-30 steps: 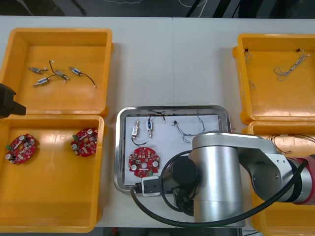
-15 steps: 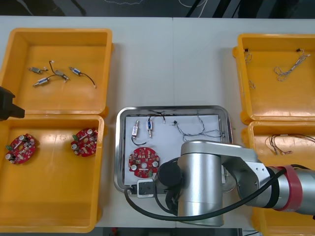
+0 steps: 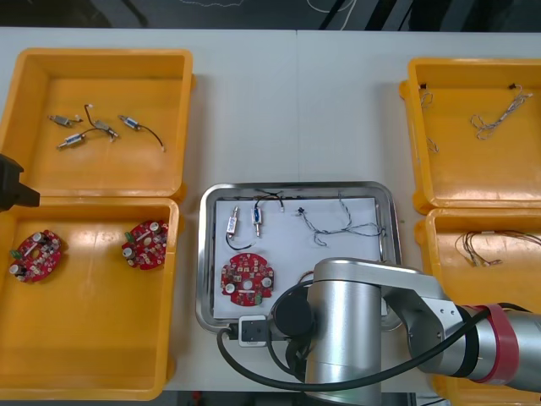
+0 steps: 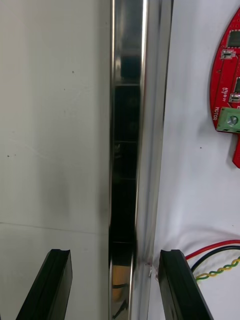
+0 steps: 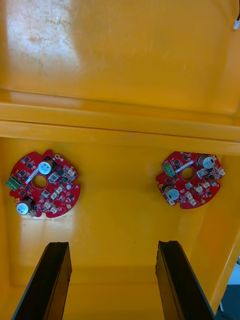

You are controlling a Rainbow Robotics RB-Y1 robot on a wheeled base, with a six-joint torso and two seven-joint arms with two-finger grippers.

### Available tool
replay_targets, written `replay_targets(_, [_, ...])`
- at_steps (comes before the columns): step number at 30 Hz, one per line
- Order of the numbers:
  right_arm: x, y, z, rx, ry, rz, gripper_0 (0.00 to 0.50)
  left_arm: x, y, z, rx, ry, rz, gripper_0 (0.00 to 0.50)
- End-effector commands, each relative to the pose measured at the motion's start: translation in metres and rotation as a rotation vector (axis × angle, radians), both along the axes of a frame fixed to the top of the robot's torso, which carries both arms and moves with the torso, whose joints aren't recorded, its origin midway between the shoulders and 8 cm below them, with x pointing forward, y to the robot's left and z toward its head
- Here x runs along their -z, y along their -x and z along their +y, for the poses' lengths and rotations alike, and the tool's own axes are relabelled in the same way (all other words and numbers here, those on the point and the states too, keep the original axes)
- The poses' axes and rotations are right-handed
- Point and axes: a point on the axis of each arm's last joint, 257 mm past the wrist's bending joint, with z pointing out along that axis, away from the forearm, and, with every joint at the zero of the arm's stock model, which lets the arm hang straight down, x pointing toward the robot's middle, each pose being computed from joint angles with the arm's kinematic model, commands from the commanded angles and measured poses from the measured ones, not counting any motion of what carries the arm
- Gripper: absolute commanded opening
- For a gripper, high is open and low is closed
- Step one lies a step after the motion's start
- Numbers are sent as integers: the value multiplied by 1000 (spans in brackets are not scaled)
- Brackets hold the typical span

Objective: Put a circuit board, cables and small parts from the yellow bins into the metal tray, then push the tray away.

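The metal tray (image 3: 205, 254) lies at the table's middle with a white inside. In it are a red circuit board (image 3: 247, 278), two small metal parts (image 3: 232, 223), a black cable (image 3: 272, 199) and a blue and white cable (image 3: 342, 222). My right arm (image 3: 355, 330) covers the tray's near edge. In the right wrist view my right gripper (image 4: 114, 285) is open and straddles the tray's shiny rim (image 4: 127, 125): one finger is over the table, the other over the white inside by a red and yellow cable (image 4: 215, 260). My left gripper (image 5: 114, 280) hangs open over two circuit boards (image 5: 42, 184).
The far left yellow bin (image 3: 101, 59) holds several small metal parts (image 3: 93, 131). In the near left bin (image 3: 84, 338) are two boards. The right bins hold cables (image 3: 499, 114) and more cables (image 3: 478, 249). My left arm (image 3: 13, 182) sits at the table's left edge.
My right arm has drawn back toward the table's near edge, uncovering more of the tray and the blue and white cable. The left arm has barely shifted.
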Motion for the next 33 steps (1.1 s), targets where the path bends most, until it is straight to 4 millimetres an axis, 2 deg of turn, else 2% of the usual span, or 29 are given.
replay_targets(1, [2, 8, 8, -9, -18, -2, 500, -13, 5, 17, 47, -88, -22, 500])
replay_targets(11, [1, 8, 9, -8, -22, -2, 500, -13, 5, 17, 47, -88, -22, 500])
replay_targets(12, [1, 8, 9, -8, -22, -2, 463, -13, 5, 17, 47, -88, -22, 500])
replay_targets(13, [2, 8, 9, -9, -21, -3, 322, -13, 5, 17, 47, -88, -22, 500])
replay_targets(14, [2, 8, 9, -9, -21, -1, 264, -13, 5, 17, 47, -88, -22, 500])
replay_targets(15, [1, 7, 9, -7, -24, -3, 150, -13, 5, 17, 47, -88, -22, 500])
replay_targets(16, [1, 8, 10, -10, -24, -2, 101, -13, 5, 17, 47, -88, -22, 500])
replay_targets(22, [-1, 4, 10, -13, -20, -16, 25, -13, 5, 17, 47, -88, -22, 500])
replay_targets(28, [-4, -2, 8, -16, -15, -32, 0, -13, 5, 17, 47, -88, -22, 500])
replay_targets(33, [-9, -11, 5, -17, -8, -53, 0, -13, 5, 17, 47, -88, -22, 500])
